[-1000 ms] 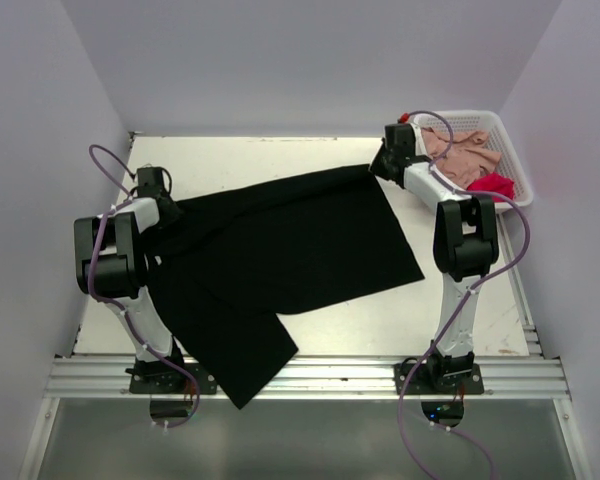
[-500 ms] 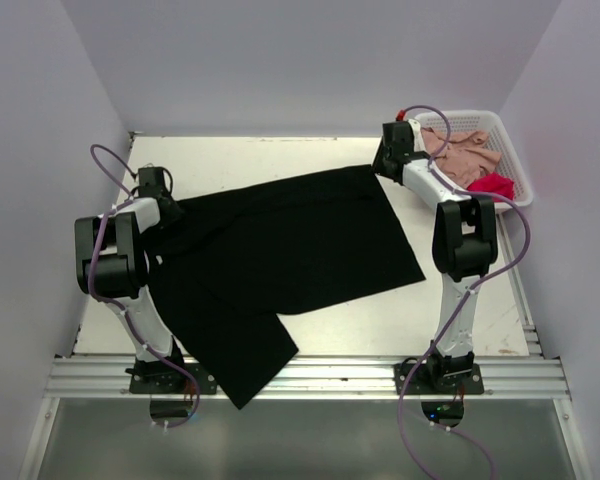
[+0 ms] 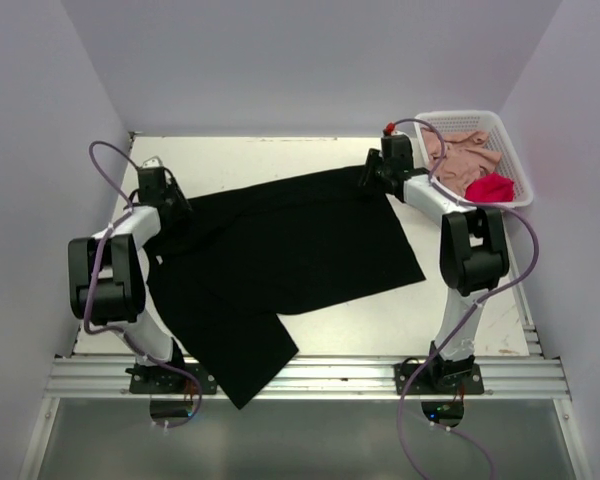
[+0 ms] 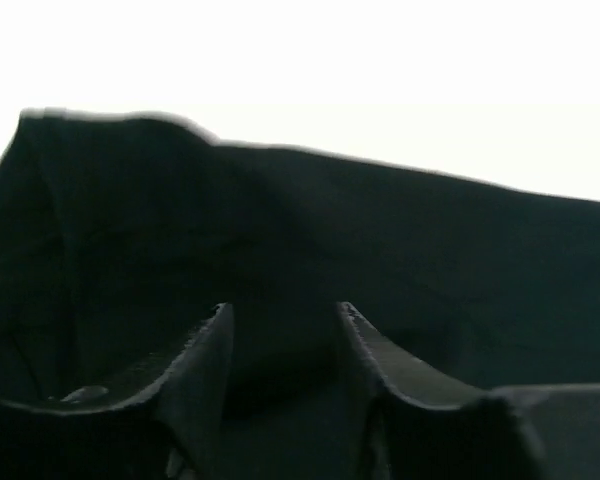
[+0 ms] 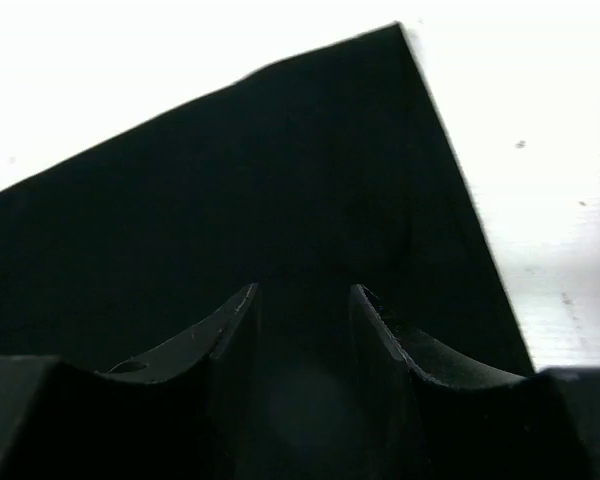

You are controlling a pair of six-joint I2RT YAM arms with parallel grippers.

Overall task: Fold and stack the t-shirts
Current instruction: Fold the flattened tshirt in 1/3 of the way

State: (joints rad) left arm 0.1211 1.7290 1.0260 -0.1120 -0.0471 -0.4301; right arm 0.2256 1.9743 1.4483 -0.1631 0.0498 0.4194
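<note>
Tabletop (image 3: 280, 155) holds black t-shirt (image 3: 280, 250) (spread); left end effector (image 4: 280, 318), right end effector (image 5: 302, 295) released.

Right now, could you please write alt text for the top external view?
A large black t-shirt lies spread across the table, partly hanging over the near edge. The left gripper sits at its far left end and the right gripper at its far right corner; a white basket at far right holds a pink shirt and a red shirt.
</note>
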